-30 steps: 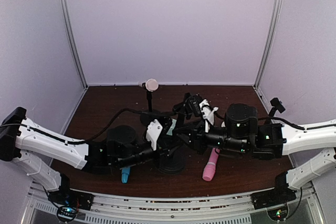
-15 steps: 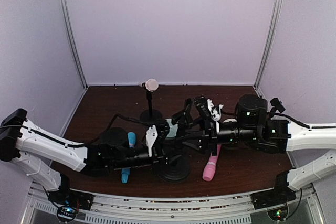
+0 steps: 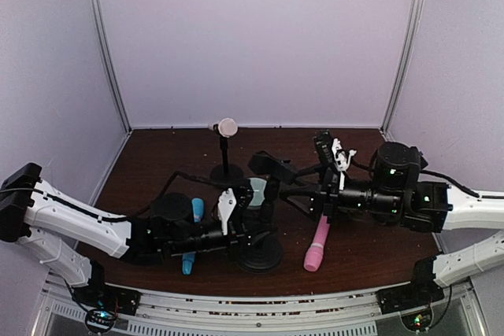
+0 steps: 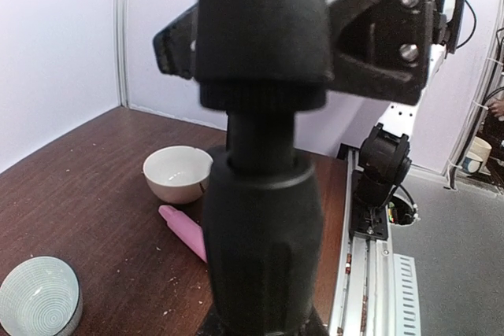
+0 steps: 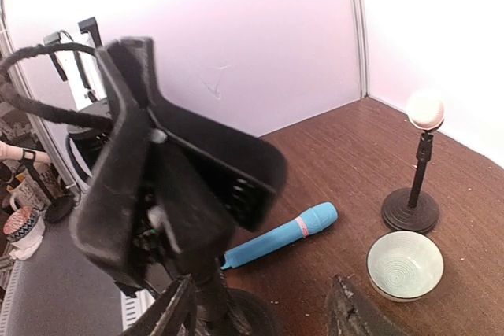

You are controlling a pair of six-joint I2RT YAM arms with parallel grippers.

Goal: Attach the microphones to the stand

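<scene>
The stand (image 3: 261, 254) has a round black base and a black clip head (image 3: 272, 168) at the top. My left gripper (image 3: 250, 234) is shut on its post (image 4: 260, 218), which fills the left wrist view. Just right of the clip head (image 5: 181, 171), my right gripper (image 3: 303, 194) (image 5: 264, 312) is open and holds nothing. The sky-blue microphone (image 3: 191, 240) (image 5: 283, 234) lies on the table, partly under my left arm. To the right of the base lies the pink microphone (image 3: 316, 246) (image 4: 185, 230). A cream microphone head (image 3: 227, 127) (image 5: 425, 108) tops a small black stand (image 3: 227, 171) at the back.
A pale green patterned bowl (image 3: 256, 190) (image 5: 404, 264) (image 4: 39, 304) sits behind the stand. A white bowl (image 4: 177, 172) stands near the pink microphone. White walls close in the brown table (image 3: 157, 163) on three sides. A metal rail (image 3: 252, 304) runs along the near edge.
My right gripper has opened, let go of the stand's clip head and drawn back to the right. The left gripper keeps its hold on the post, which shifted slightly nearer.
</scene>
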